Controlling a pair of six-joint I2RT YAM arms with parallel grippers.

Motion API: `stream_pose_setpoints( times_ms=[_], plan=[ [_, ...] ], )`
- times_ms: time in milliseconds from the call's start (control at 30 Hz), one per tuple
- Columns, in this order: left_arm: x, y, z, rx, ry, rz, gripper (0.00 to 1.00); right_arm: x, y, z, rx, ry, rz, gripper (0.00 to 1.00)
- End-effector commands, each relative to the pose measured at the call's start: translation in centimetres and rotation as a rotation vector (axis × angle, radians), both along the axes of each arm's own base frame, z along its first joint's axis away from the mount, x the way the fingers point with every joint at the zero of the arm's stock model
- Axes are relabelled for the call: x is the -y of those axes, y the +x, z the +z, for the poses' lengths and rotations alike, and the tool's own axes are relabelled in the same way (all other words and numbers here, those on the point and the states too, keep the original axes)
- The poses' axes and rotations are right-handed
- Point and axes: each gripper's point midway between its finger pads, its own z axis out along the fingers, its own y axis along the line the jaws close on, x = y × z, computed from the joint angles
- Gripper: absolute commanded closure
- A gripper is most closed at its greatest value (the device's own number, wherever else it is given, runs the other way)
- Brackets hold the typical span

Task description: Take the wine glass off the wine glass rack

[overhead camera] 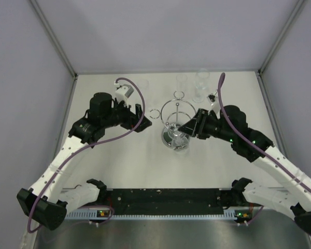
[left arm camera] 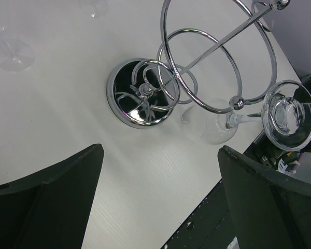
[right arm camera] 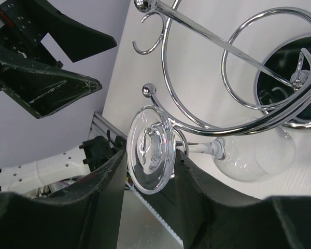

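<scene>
The wine glass rack [overhead camera: 175,110] is a chrome wire stand with a round mirrored base [left arm camera: 137,93], standing mid-table. A clear wine glass [right arm camera: 151,149] hangs upside down from one of its ring loops, bowl [left arm camera: 210,127] low beside the base and round foot [left arm camera: 289,115] above the loop. My right gripper [overhead camera: 185,132] has come in from the right. Its fingers [right arm camera: 106,197] sit on either edge of the glass's foot, closing on it. My left gripper [overhead camera: 143,119] hovers left of the rack, wide open over bare table with nothing between its fingers [left arm camera: 52,207].
Several other clear glasses stand at the back of the table [overhead camera: 200,84], two of them showing in the left wrist view [left arm camera: 13,54]. The rack's hoop and post [right arm camera: 223,44] arch over the hanging glass. A black rail [overhead camera: 166,197] runs along the near edge.
</scene>
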Motion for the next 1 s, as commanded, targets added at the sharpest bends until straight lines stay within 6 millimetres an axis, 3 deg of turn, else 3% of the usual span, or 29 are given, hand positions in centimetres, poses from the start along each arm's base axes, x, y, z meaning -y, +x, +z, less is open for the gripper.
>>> stream_pose_setpoints(
  times_ms=[0, 333, 567, 733, 967],
  plan=[
    [0.07, 0.31, 1.53, 0.081, -0.02, -0.008, 0.02, -0.59, 0.68, 2.56, 0.057, 0.091, -0.008, 0.61],
    [0.17, 0.34, 1.41, 0.077, -0.021, -0.011, 0.02, -0.95, 0.79, 1.9, 0.034, 0.122, -0.014, 0.71],
    [0.23, 0.42, 1.33, 0.072, -0.02, -0.013, 0.02, -0.99, 0.83, 1.92, 0.034, 0.124, -0.014, 0.85],
    [0.25, 0.46, 1.17, 0.068, -0.018, -0.013, 0.02, -0.93, 0.87, 1.79, 0.03, 0.129, -0.023, 1.0],
    [0.28, 0.51, 1.04, 0.064, -0.018, -0.012, 0.02, -0.55, 0.73, 2.32, 0.042, 0.167, -0.043, 1.0]
  ],
)
